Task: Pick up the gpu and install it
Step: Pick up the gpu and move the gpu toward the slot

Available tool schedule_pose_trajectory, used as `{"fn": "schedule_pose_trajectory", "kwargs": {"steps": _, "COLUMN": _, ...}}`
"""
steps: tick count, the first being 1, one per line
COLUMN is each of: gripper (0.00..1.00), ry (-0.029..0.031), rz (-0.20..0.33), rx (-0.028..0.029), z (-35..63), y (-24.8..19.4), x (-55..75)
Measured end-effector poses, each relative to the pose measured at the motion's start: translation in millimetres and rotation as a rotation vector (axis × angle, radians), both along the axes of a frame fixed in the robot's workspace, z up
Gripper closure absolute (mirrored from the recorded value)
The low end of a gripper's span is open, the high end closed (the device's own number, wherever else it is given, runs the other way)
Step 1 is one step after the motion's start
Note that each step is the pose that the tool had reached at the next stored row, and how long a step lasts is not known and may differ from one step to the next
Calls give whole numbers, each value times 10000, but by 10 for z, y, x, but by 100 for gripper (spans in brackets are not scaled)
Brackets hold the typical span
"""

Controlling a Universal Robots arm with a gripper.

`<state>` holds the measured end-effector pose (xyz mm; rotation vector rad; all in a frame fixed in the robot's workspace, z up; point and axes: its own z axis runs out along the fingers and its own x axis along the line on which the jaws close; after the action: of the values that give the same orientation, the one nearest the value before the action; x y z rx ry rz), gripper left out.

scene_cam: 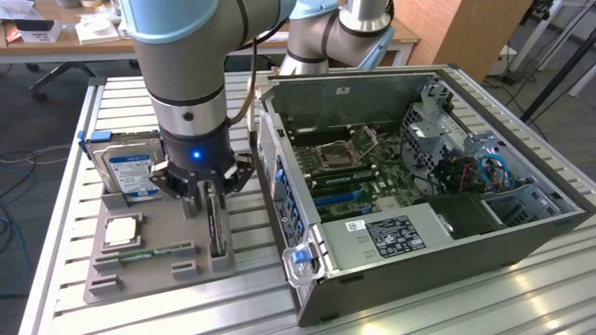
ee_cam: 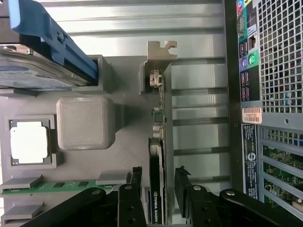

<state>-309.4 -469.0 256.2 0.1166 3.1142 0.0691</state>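
Observation:
The gpu stands on its long edge in a slot of the grey holder tray, at the exterior view's left of the open computer case. In the wrist view the gpu shows edge-on: a black shroud, a thin green board and a silver bracket at the far end. My gripper is lowered over the card. It is open, one finger on each side of the card's edge with a small gap to it.
The tray also holds a hard drive with a blue-white label, a processor and a memory stick. Inside the case lies the motherboard. The case's rear panel stands close beside the card.

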Motion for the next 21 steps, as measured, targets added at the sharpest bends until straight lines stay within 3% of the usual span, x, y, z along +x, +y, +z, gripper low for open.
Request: {"fn": "schedule_pose_trajectory", "kwargs": {"steps": 21, "gripper": 59, "ry": 2, "rz": 0, "rx": -2, "z": -192, "y": -2, "x": 11}}
